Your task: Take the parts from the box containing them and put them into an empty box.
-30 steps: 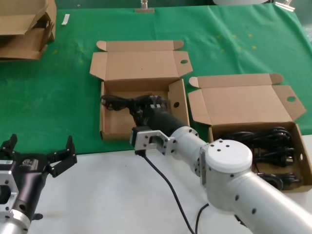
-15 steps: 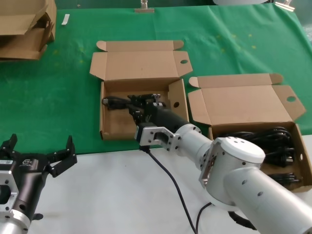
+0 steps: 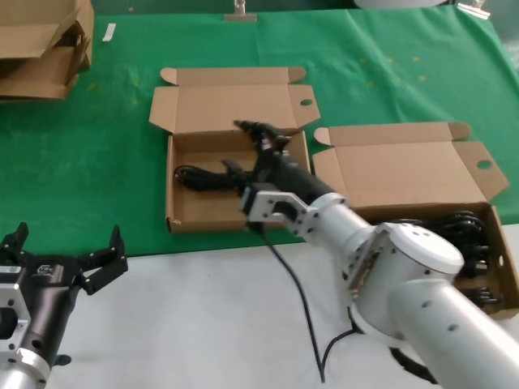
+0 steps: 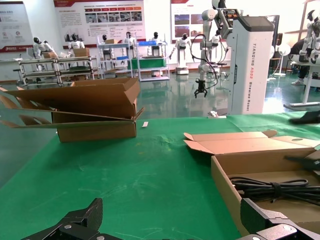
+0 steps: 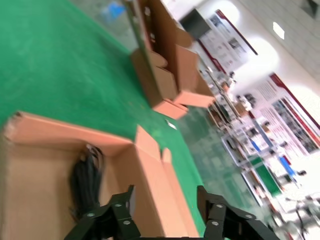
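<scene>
The box with the upright inner flap (image 3: 174, 203) lies mid-table and holds one black cable bundle (image 3: 197, 177) by its left wall. My right gripper (image 3: 240, 147) hangs open and empty above that box, just right of the bundle, and the arm hides the flap. In the right wrist view the open gripper (image 5: 167, 199) is over the box wall (image 5: 150, 170), with the bundle (image 5: 85, 176) beside it. The other box (image 3: 405, 174) at the right holds several bundles (image 3: 454, 237). My left gripper (image 3: 66, 261) is parked open at the near left.
Open stacked cartons (image 3: 40, 49) lie at the far left corner, also in the left wrist view (image 4: 95, 107). My arm's own loose black cable (image 3: 293, 296) trails over the white near surface. The left wrist view shows the middle box (image 4: 225, 175) with its bundle (image 4: 275, 187).
My right gripper was shut on the cable bundle low in the middle box; now it has opened and lifted towards the lid. The bundle lies loose at the box's left.
</scene>
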Controlling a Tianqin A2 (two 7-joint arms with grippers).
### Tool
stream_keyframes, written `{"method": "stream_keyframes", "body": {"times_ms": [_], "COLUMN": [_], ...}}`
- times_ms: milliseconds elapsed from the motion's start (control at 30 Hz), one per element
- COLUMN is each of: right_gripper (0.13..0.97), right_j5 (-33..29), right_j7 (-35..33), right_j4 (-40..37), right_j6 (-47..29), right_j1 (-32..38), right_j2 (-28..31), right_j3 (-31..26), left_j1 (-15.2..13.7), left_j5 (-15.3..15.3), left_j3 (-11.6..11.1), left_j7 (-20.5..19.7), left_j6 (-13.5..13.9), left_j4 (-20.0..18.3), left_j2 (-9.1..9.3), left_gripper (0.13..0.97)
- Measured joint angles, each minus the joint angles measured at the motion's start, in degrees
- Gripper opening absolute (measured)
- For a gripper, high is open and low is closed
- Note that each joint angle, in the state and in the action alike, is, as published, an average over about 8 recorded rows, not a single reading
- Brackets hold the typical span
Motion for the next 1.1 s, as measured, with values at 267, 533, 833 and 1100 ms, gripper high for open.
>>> {"method": "stream_keyframes", "body": {"times_ms": [267,533,833,1100], "right_gripper": [0.512,0.681,0.839,0.923], "right_j5": [-9.57,-11.69,-14.74,-17.68], "right_j7": [14.35,19.67,28.41,36.83], "right_j4": [13.64,16.83,21.20,25.42], "right_j6": [7.19,7.89,8.00,8.17], "right_j1": [-5.56,-8.51,-13.55,-18.37], "right_j2": [5.95,6.96,7.97,8.99], "right_j3": [3.53,5.29,8.45,11.47], "left_j1": [0.00,0.00,0.00,0.00], "left_j5": [0.00,0.00,-0.01,-0.01], "left_j3": [0.00,0.00,0.00,0.00], "left_j7": [0.00,0.00,0.00,0.00], "left_j6": [0.00,0.00,0.00,0.00], "left_j4": [0.00,0.00,0.00,0.00], "left_j2": [0.00,0.00,0.00,0.00], "left_gripper": [0.966,0.966,0.966,0.966]}}
